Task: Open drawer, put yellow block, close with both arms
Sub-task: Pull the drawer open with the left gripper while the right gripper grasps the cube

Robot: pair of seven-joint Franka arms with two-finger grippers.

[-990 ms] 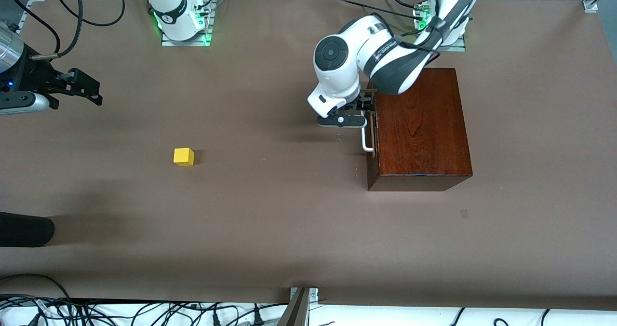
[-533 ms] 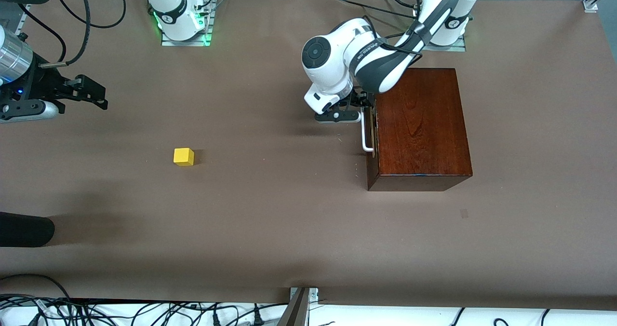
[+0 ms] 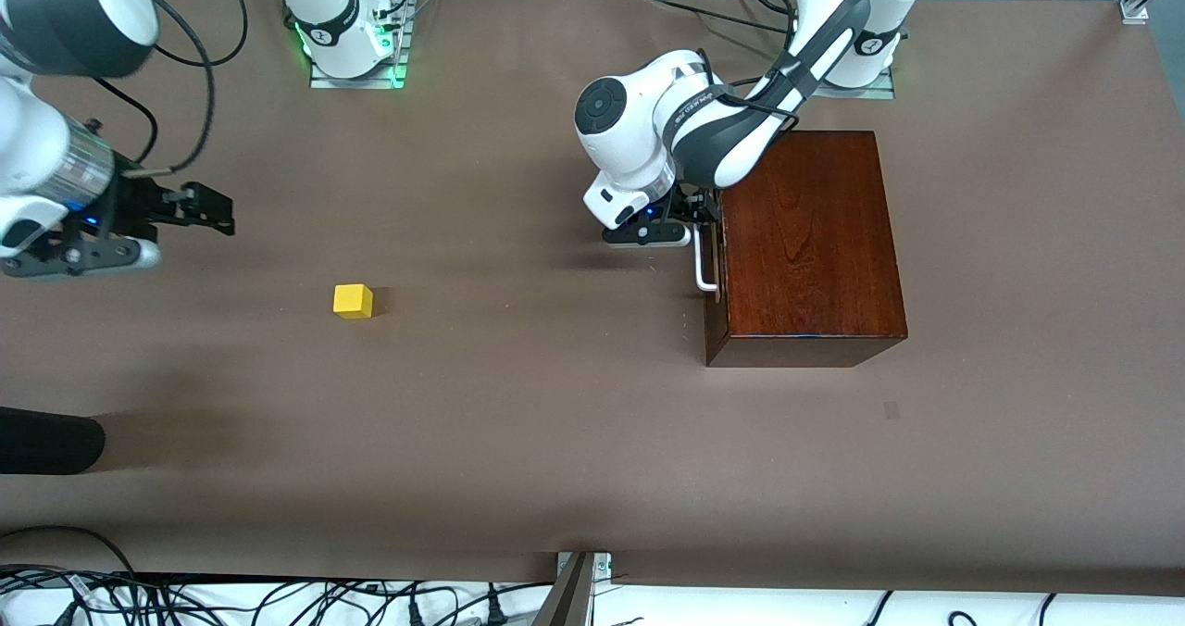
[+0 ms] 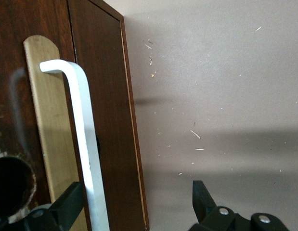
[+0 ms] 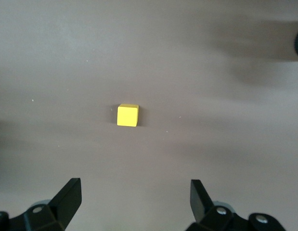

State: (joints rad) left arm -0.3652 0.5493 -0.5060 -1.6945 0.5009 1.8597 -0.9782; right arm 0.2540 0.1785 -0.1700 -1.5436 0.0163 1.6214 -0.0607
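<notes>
Front view: wooden box [image 3: 807, 242] on the brown worktop [image 3: 518, 422] toward the left arm's end, drawer [image 3: 714, 265] shut flush, white handle [image 3: 704, 265] on its front. Left hand [image 3: 696, 223] at the handle's upper end. Yellow block [image 3: 353, 300] lying alone, well apart from the box, toward the right arm's end. Right hand [image 3: 218, 211] up over bare worktop near the block.

Left wrist view: left hand [image 4: 139, 204] spread, fingers either side of the handle [image 4: 86, 144], not yet pinching.

Right wrist view: right hand [image 5: 134, 197] spread wide, empty, above the yellow block [image 5: 127, 115].
</notes>
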